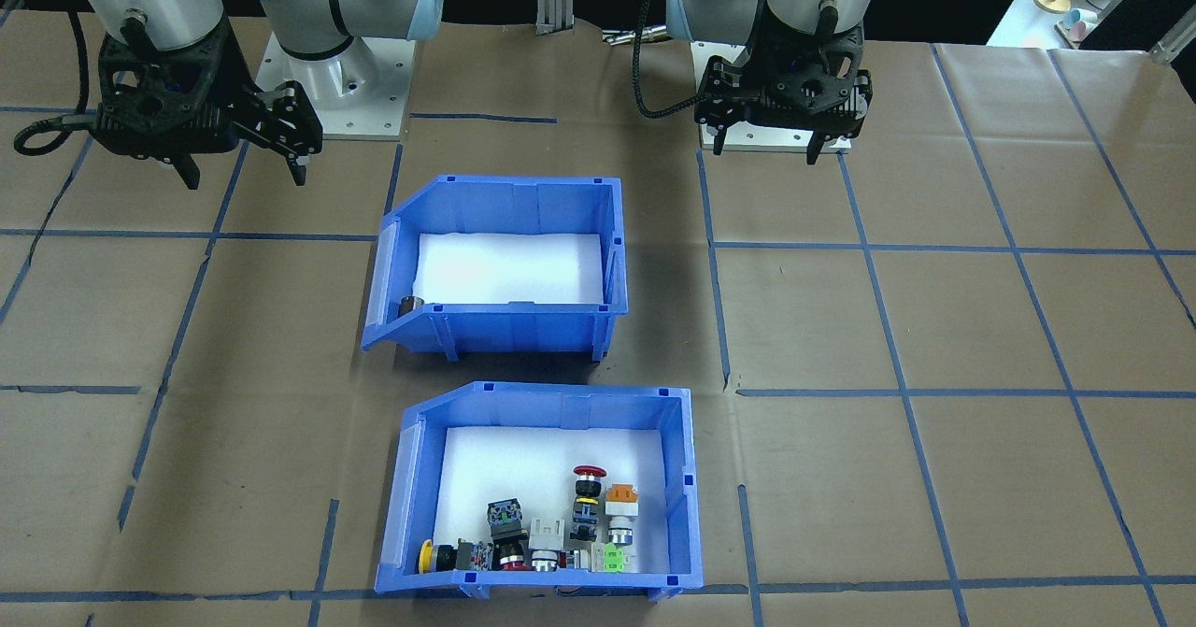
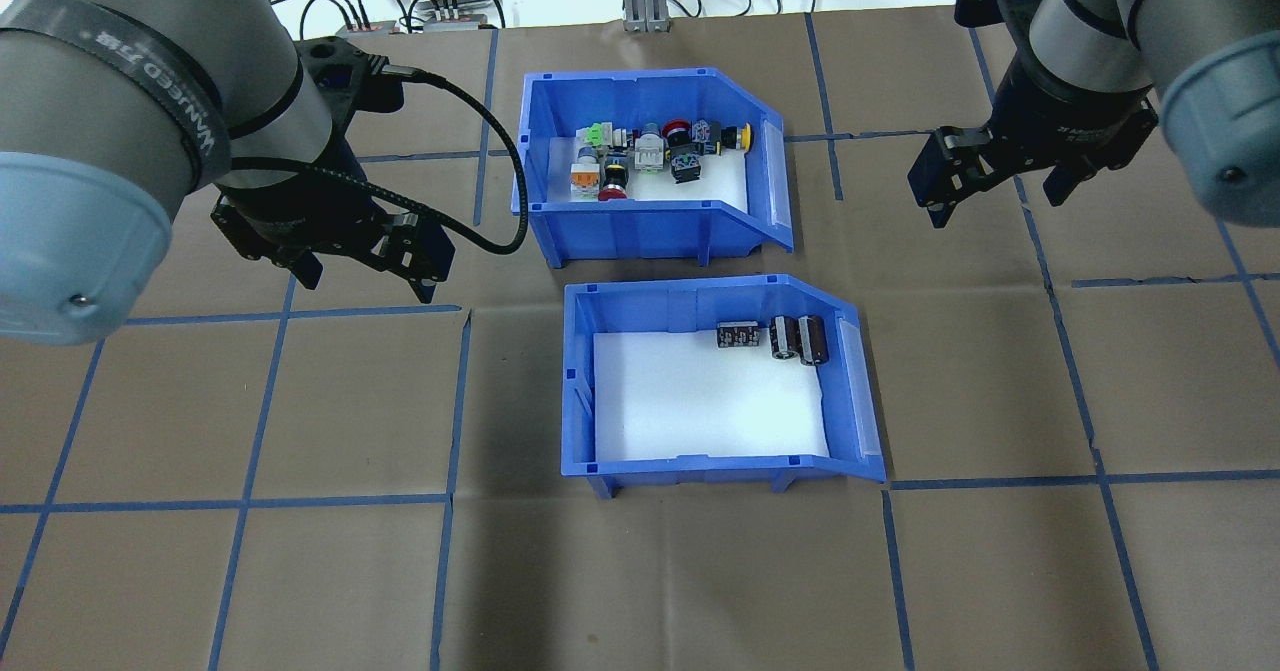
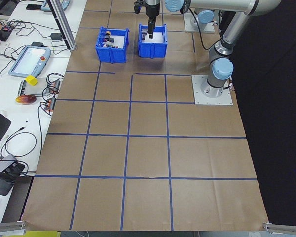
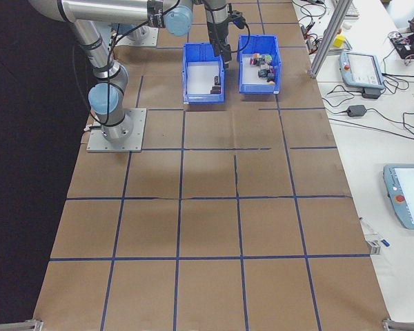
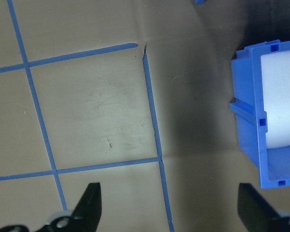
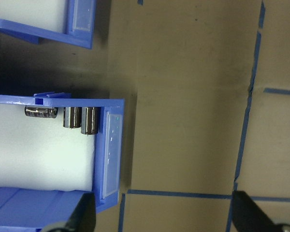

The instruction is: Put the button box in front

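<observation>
While both arms hover above the counter (image 2: 300,571), the button box (image 2: 640,221) sits untouched on the far row from the robot, directly behind the second blue bin (image 2: 700,466), the two bins near but apart. Its sloped open mouth faces the robot's right. The switches (image 2: 650,151) lie loose in a cluster against the far wall on the white foam floor.

Left gripper (image 2: 365,261): fingers spread, holding nothing, hanging to the left of the bins. Right gripper (image 2: 985,186): fingers spread, holding nothing, well to the right of the button box's open mouth. Both wrist views confirm wide-set fingers with bare counter between them.

Handling assessment: the box appears to be rigid moulded plastic, light, with smooth walls likely to slip under a weak pinch. The contents are unsecured and would probably slide or tumble toward the open mouth if the box is tilted that way. A sound hold, in my judgement, is a pinch over the top rim of a straight side wall or the back wall, with the box kept level. The second bin occupies the near row and would obstruct a straight pull.
</observation>
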`<action>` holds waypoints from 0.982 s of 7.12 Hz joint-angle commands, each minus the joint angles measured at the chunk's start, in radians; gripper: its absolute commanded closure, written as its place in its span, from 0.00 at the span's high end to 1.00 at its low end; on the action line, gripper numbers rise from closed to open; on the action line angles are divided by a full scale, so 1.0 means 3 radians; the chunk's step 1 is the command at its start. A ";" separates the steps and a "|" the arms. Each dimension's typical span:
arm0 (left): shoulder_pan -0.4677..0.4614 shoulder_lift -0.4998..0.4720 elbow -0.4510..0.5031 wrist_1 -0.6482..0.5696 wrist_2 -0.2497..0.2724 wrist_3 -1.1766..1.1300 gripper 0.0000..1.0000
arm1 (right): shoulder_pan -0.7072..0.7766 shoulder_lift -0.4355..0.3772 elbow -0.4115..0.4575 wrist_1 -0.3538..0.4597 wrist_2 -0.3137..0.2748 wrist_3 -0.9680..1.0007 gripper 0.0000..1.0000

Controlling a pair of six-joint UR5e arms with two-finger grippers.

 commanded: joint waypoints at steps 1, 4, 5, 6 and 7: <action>0.0000 0.0000 0.0000 0.0035 0.0002 -0.0017 0.99 | -0.0002 0.0013 -0.0009 0.0244 0.0188 0.0334 1.00; 0.0000 0.0000 0.0000 0.0035 0.0002 -0.0022 0.99 | -0.0002 0.0018 -0.0004 0.0239 0.0121 0.0324 1.00; 0.0000 0.0000 -0.0005 0.0035 0.0002 -0.0022 0.99 | -0.0002 0.0018 -0.0004 0.0239 0.0126 0.0324 1.00; 0.0000 0.0000 -0.0005 0.0035 0.0002 -0.0022 0.99 | -0.0002 0.0018 0.0001 0.0239 0.0126 0.0324 1.00; 0.0000 0.0000 -0.0005 0.0035 0.0002 -0.0027 0.99 | -0.0002 0.0018 0.0001 0.0239 0.0131 0.0324 1.00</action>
